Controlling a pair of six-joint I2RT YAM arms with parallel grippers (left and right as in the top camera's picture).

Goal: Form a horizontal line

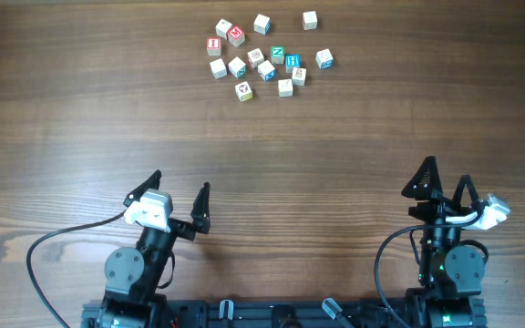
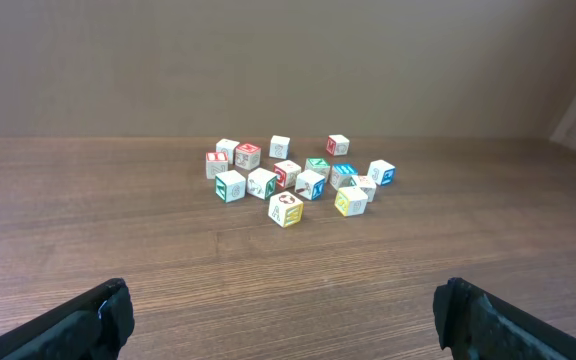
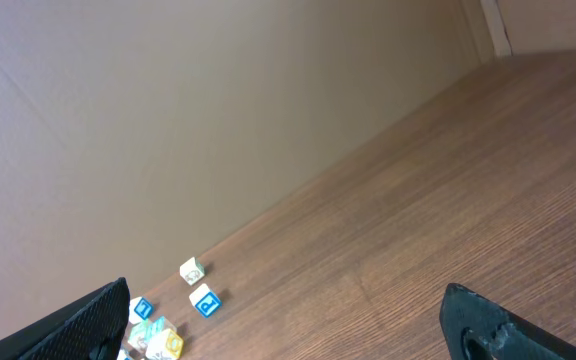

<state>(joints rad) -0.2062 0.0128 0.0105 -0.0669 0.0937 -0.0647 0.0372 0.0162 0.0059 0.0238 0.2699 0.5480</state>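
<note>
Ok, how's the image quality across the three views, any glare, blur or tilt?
Overhead: even light, no glare on the table, most letter cubes too small to read. Left wrist: cubes sharp, end effector fingers dark and soft-edged in the bottom corners. Right wrist: frame strongly tilted, mostly wall, only a few cubes at the lower-left edge.

- I see a brown wood-grain table [image 1: 335, 146] filling my overhead view.
- Beyond its far edge stands a plain tan wall [image 2: 288, 60], evenly lit.
- A paler strip [image 3: 495, 25] meets that wall at the far right.
</note>
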